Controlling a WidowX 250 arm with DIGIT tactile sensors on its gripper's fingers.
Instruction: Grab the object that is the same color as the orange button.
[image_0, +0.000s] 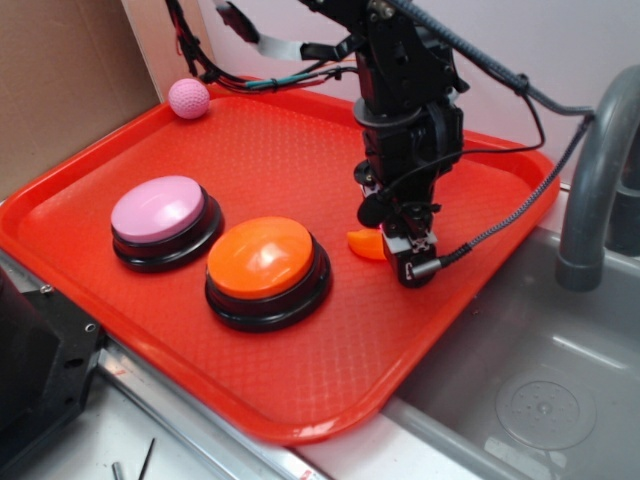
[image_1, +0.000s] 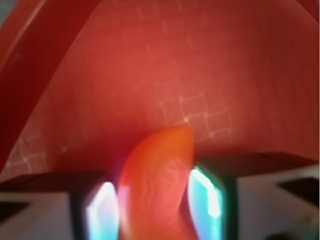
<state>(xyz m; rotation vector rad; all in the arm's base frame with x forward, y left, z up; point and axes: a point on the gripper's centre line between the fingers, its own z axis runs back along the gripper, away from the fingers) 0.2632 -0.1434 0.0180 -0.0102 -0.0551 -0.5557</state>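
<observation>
Down on the red tray (image_0: 120, 190) at four o'clock of the orange button (image_0: 262, 258), end effector (image_1: 156, 207) straddling the orange crescent (image_1: 157, 187), apparently pinching it though contact unclear; squeeze evenly, then lift straight.

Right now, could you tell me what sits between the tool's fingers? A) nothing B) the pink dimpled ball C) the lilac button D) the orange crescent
D: the wrist view shows the orange crescent between the tool's fingers, over the red tray.
</observation>
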